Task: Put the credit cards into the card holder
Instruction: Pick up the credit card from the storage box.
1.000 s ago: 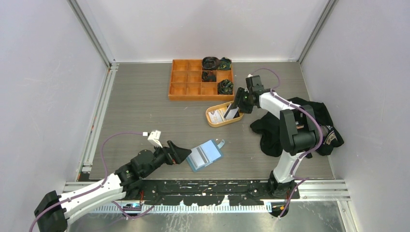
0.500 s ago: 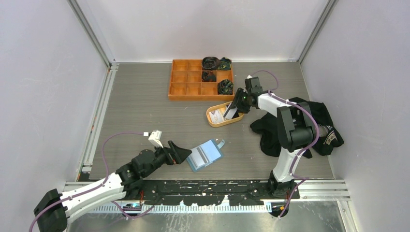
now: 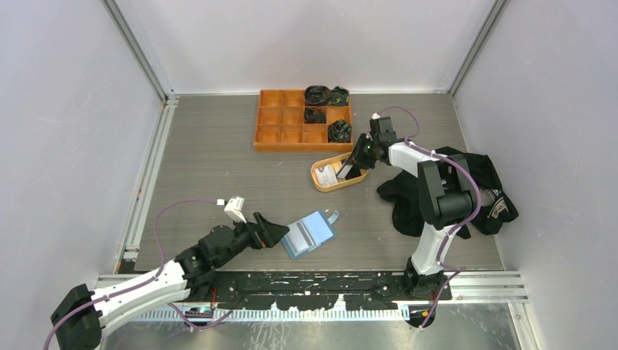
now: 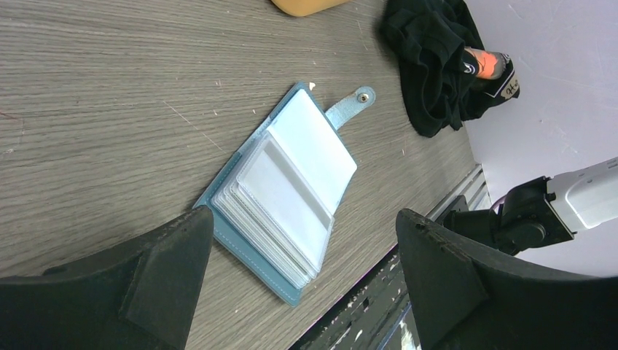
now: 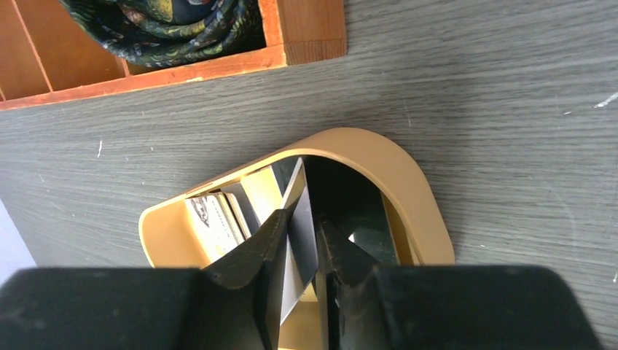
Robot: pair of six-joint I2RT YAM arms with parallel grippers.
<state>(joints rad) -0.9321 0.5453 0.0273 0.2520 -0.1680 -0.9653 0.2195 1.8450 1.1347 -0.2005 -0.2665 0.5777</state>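
The blue card holder [image 3: 309,234] lies open near the table's front edge, its clear slots up and its snap tab [image 4: 352,104] pointing away. It lies in the middle of the left wrist view [image 4: 280,197]. My left gripper [image 3: 279,233] is open just left of it, jaws wide apart, touching nothing. My right gripper [image 3: 351,165] reaches down into the oval tan dish [image 3: 321,182] and is closing on a dark grey credit card [image 5: 302,222] standing on edge. More cards [image 5: 218,215], white with print, lie in the dish [image 5: 408,189] beside it.
An orange compartment tray [image 3: 280,130] with rolled dark cloths stands behind the dish. A black garment [image 3: 415,193] lies heaped at the right by the right arm's base. White walls and metal rails enclose the table.
My right gripper has sunk a little lower and leftward into the tan dish with the card between its fingers. The left arm and the card holder have not moved.
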